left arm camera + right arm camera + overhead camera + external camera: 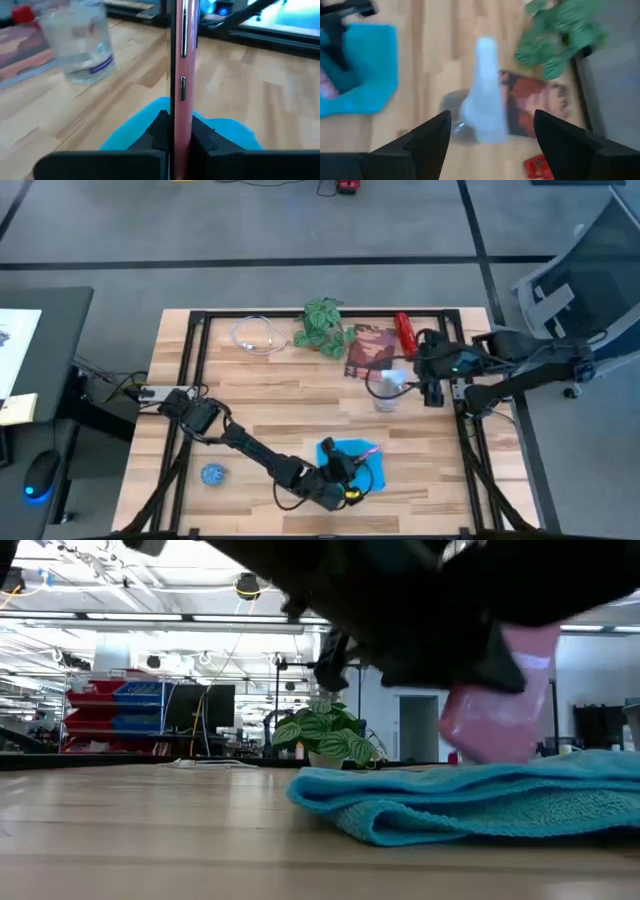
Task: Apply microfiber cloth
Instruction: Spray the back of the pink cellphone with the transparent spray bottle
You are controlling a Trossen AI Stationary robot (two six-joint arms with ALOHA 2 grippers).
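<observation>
A bright sky-blue soft microfiber cloth (352, 457) lies crumpled on the light wooden slatted table (270, 395), toward the table's 5 o'clock edge in the high view. The left gripper (345, 470) sits directly over the cloth, its two dark fingers (159, 131) clamped on the flat faces of a slim pink-cased phone (181, 75), held on edge above the fabric. In the low view the phone's pink body (500, 700) hangs just over the cloth's folds.

At about 1 o'clock from the cloth stands a clear plastic spray bottle. The right gripper (432, 392) hovers just beside it at 3 o'clock, fingers (427, 137) spread wide and holding nothing.

Beyond the bottle, at 12 o'clock, lies a reddish-brown printed booklet (370, 348), with a red cylindrical object (405, 334) beside it. A small green leafy potted plant (323, 326) and a coiled white cable (258, 335) sit near the table's far edge. A small blue patterned ball (212, 474) rests at 9 o'clock, well apart from the cloth.
</observation>
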